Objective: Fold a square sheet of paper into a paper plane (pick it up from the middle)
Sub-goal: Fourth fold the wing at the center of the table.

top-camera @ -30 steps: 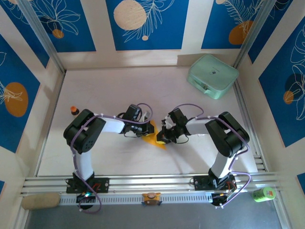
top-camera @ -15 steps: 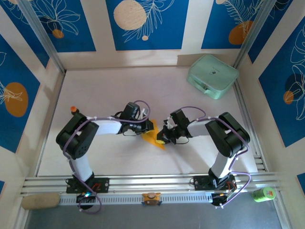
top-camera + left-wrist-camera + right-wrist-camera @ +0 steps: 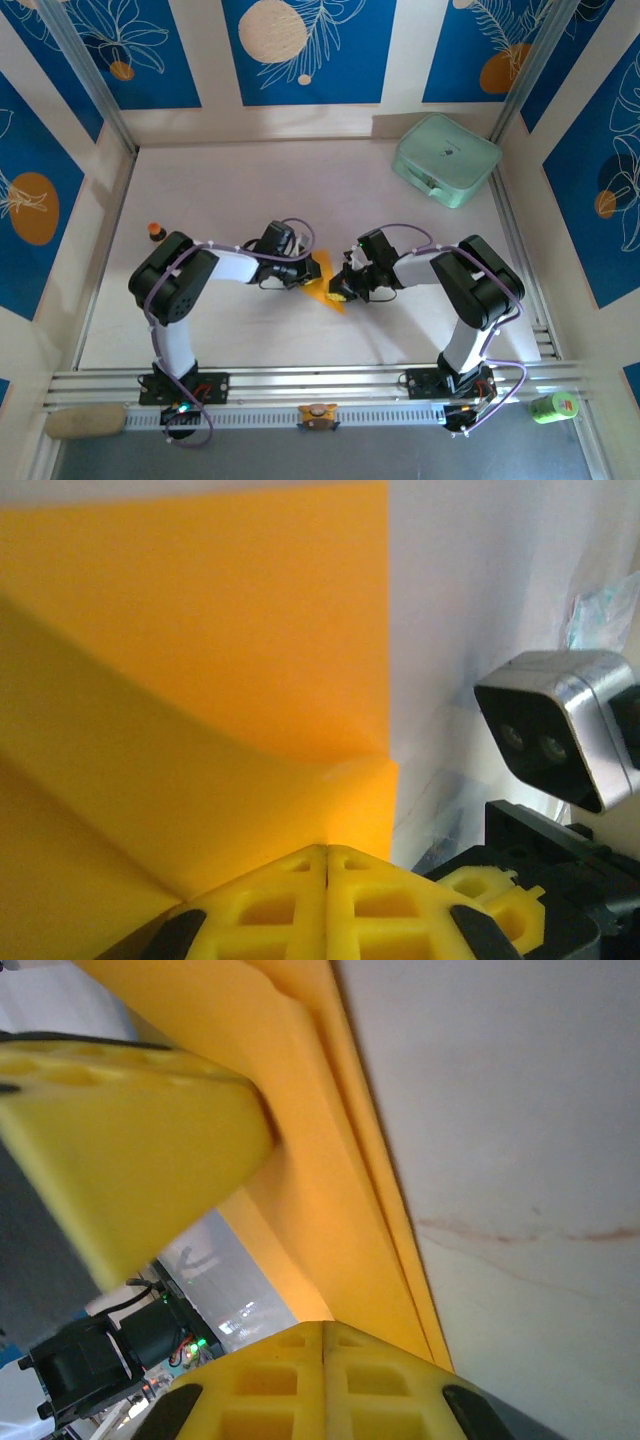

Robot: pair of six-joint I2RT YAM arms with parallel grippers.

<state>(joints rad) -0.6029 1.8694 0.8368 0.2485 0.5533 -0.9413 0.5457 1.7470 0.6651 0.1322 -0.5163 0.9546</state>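
Observation:
The square sheet of paper (image 3: 322, 291), orange-yellow and folded into layers, sits at the middle of the white table between both grippers. My left gripper (image 3: 309, 268) is shut and presses on top of its left part; in the left wrist view the paper (image 3: 200, 660) spreads out from the closed yellow jaws (image 3: 328, 852). My right gripper (image 3: 338, 290) is shut on the right side; in the right wrist view the stacked paper edges (image 3: 330, 1160) run into the closed jaws (image 3: 322, 1326), with a left finger (image 3: 130, 1150) pressed on the paper opposite.
A mint-green case (image 3: 445, 160) lies at the back right. A small brown, orange-capped bottle (image 3: 156, 232) stands at the left, near the left arm's elbow. Side walls enclose the table (image 3: 250, 190). The right wrist's camera (image 3: 555, 730) is close to the left gripper.
The left arm's elbow swung out to the left and came back in. Both grippers stay shut, the left one pressing on and the right one holding the paper, which has barely shifted.

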